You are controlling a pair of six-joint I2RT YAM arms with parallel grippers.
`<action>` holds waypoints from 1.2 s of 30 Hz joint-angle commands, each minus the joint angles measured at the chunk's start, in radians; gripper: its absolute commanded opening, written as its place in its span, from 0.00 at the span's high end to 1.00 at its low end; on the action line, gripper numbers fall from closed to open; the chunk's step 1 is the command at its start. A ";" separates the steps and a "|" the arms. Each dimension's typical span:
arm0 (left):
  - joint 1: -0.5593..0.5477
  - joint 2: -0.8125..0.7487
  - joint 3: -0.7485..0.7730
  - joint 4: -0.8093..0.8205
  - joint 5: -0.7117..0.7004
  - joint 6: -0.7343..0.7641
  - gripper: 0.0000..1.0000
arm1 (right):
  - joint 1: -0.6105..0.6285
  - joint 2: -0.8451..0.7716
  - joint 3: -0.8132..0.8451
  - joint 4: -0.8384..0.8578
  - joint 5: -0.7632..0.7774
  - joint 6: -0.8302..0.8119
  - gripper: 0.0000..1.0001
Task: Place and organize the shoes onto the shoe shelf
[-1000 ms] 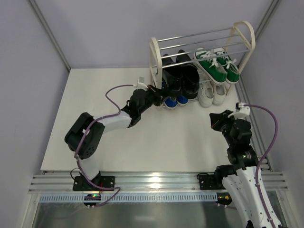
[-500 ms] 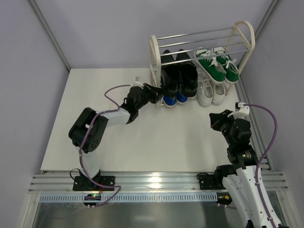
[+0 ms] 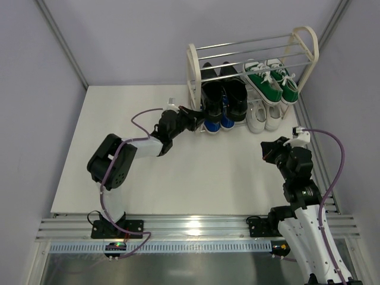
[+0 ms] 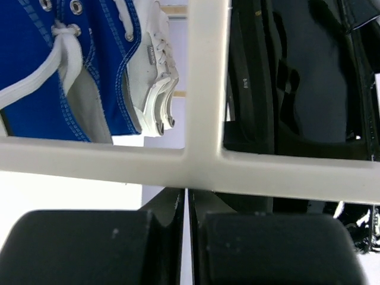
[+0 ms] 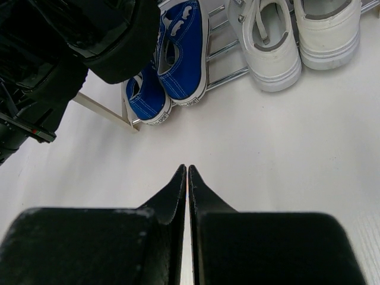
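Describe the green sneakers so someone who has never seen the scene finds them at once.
Look to the cream-framed shoe shelf at the table's far right corner. In its higher row of shoes, right of the black shoes and above the white sneakers, sit the green sneakers. They are the only green pair, with white laces and toe caps.

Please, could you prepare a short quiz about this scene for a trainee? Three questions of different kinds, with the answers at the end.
1. True or false: the green sneakers sit on the upper level of the shelf.
2. What lies on the level under the black shoes? A) the green sneakers B) the blue sneakers C) nothing
3. Fill in: the left claw and the right claw are both ____ (open or shut).
Key: 1 true; 2 B; 3 shut.
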 commanded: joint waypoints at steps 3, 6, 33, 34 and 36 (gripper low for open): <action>0.009 -0.046 -0.078 0.061 0.010 0.009 0.97 | 0.004 0.004 0.011 0.034 -0.005 -0.018 0.96; 0.009 -0.092 -0.147 0.026 0.010 0.029 0.90 | 0.005 0.019 0.012 0.038 0.004 -0.021 0.96; 0.107 -0.550 -0.253 -0.377 -0.076 0.331 0.93 | -0.016 0.849 0.405 0.687 -0.170 0.016 0.96; 0.109 -0.556 -0.255 -0.382 -0.078 0.334 0.93 | -0.015 0.869 0.419 0.705 -0.212 0.046 0.96; 0.118 -0.571 -0.266 -0.385 -0.073 0.334 0.94 | -0.012 0.902 0.434 0.719 -0.286 0.078 0.96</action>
